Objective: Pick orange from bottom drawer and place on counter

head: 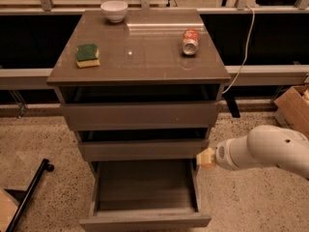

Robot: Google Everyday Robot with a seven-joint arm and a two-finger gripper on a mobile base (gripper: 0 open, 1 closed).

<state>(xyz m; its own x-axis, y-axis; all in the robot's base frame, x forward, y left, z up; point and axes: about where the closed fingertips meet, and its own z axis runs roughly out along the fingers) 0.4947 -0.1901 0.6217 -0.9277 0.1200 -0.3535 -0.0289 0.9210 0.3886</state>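
The bottom drawer point(145, 220) is pulled open, and the grey inside that shows holds nothing. My gripper point(205, 158) is at the end of the white arm point(263, 151). It hangs just outside the drawer's right wall, level with the middle drawer's front. Its tip is a pale yellow-orange lump, and I cannot make out the orange as a separate ball there or anywhere else. The counter point(140, 52) is the glossy grey-brown top of the cabinet, well above the gripper.
On the counter are a green and yellow sponge point(88, 55) at the left, a red soda can point(190, 41) lying at the right and a white bowl point(114, 10) at the back. A cardboard box point(294, 105) stands on the floor at the right, and a black bar point(26, 195) lies at the lower left.
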